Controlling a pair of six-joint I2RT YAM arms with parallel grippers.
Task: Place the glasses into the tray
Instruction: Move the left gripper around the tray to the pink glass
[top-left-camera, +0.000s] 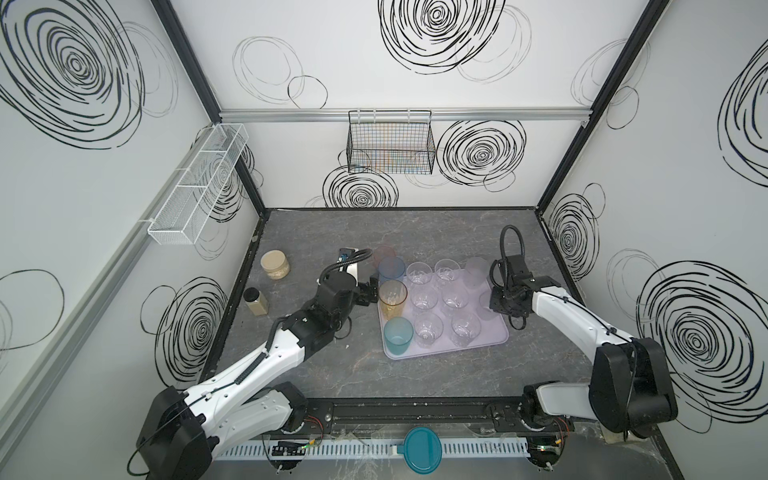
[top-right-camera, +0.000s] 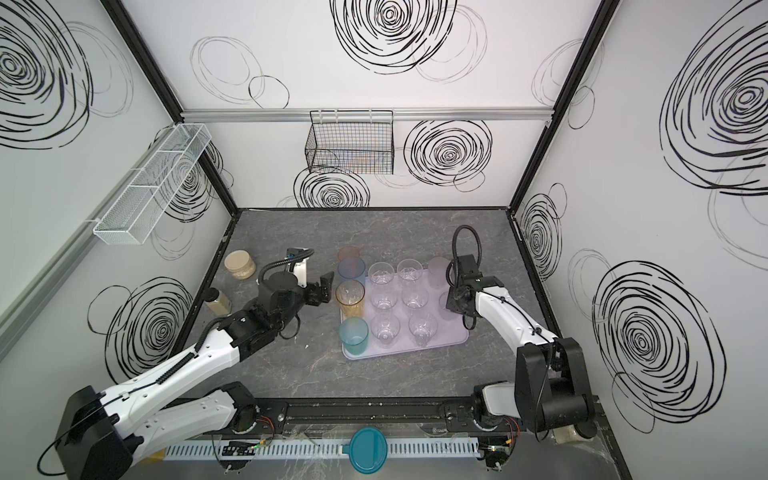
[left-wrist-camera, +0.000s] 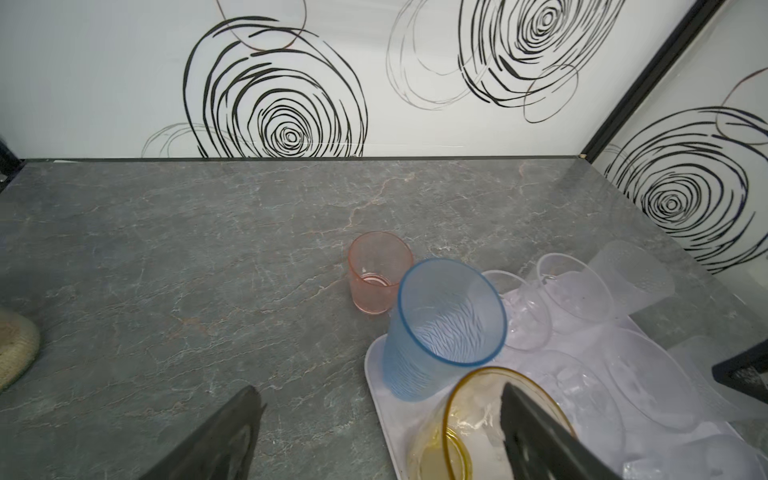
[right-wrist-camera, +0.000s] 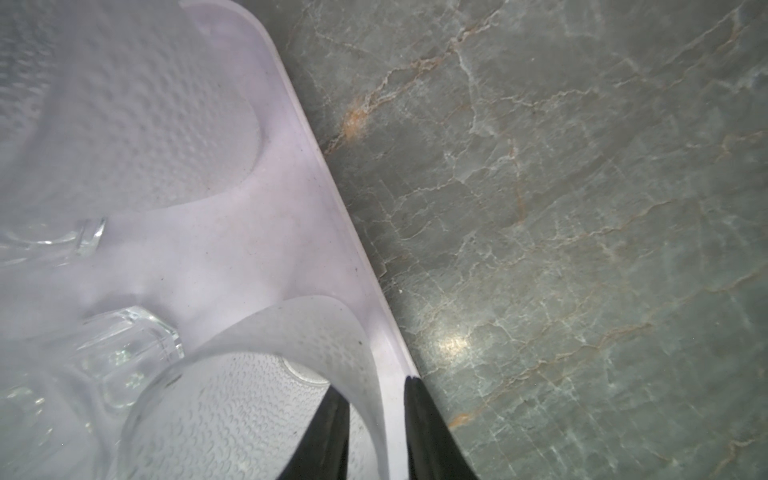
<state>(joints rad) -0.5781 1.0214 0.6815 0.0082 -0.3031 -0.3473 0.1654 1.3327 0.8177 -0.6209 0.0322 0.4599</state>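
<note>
11 glasses are standing upright in the tray (top-left-camera: 492, 337): 3 tall ones, the blue glass (top-left-camera: 391, 268), the amber glass (top-left-camera: 392, 297) and the teal glass (top-left-camera: 398, 334), down its left side, 6 clear ones in the middle, and 2 frosted ones along the right. The pink glass (left-wrist-camera: 376, 272) is sitting outside on the worktop (top-left-camera: 332, 365), just beyond the tray's far left corner, behind the blue glass.

The right pincer (right-wrist-camera: 372, 384) is straddling the wall of the nearer frosted glass (right-wrist-camera: 266, 399), 1 finger inside and 1 outside. Its gap is narrow and, as far as this close view shows, it is not pinching the wall. That glass is standing right against the right rim, so lifting off at a slant could be dragging it over the edge.

The left pincer (top-right-camera: 326, 289) is gaping wide and empty, just left of the amber glass. Reaching for the pink glass means passing the tall blue and amber ones; a clipped rim could be toppling either into the clear glasses.
</note>
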